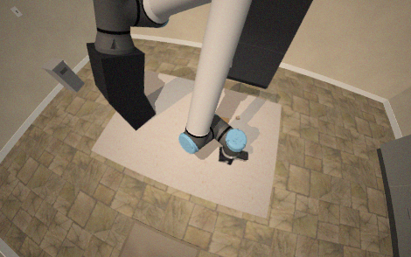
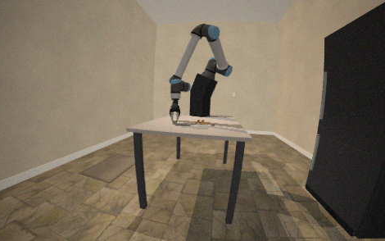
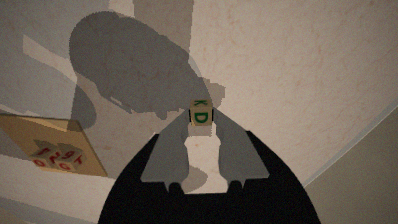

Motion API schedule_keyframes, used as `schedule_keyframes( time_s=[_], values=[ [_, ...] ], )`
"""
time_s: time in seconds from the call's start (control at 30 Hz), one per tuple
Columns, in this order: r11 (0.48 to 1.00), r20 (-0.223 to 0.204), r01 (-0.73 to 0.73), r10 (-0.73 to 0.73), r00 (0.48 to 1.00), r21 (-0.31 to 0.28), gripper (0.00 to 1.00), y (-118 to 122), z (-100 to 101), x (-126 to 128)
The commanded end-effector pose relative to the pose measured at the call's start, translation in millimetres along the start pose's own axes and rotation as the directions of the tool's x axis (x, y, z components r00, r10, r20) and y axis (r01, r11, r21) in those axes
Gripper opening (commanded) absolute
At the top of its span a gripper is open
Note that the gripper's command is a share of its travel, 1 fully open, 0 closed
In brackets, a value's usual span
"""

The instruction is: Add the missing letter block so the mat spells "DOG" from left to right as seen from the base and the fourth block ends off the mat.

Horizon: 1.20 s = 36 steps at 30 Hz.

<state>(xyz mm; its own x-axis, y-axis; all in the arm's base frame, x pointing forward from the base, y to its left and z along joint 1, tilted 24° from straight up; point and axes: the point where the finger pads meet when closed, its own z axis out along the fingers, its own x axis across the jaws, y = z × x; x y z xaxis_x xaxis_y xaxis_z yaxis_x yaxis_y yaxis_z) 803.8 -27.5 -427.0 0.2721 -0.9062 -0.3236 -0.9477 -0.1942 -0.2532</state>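
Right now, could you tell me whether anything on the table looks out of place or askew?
Nothing looks damaged or spilled. The D block sits apart from the mat, out on the bare table, clamped between the gripper fingers. On the mat, two red-lettered blocks sit close together; their top letters are too small to read.

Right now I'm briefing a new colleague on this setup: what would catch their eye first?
In the wrist view, the small D block with green letters, pinched between the gripper's jaws above the pale table. Next, the tan mat at lower left carrying red-lettered blocks. From outside, the tall white arm bent over the table.
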Motion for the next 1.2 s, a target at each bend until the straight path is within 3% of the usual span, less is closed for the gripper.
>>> schedule_keyframes(
  time_s=[0.0,0.93,1.17],
  values=[
    [1.0,-0.001,0.0,0.0,1.0,0.001,0.05,-0.7,-0.7,0.5],
    [1.0,-0.001,0.0,0.0,1.0,0.001,0.05,-0.7,-1.2,0.5],
    [1.0,-0.001,0.0,0.0,1.0,0.001,0.05,-0.6,-28.6,0.5]
  ],
)
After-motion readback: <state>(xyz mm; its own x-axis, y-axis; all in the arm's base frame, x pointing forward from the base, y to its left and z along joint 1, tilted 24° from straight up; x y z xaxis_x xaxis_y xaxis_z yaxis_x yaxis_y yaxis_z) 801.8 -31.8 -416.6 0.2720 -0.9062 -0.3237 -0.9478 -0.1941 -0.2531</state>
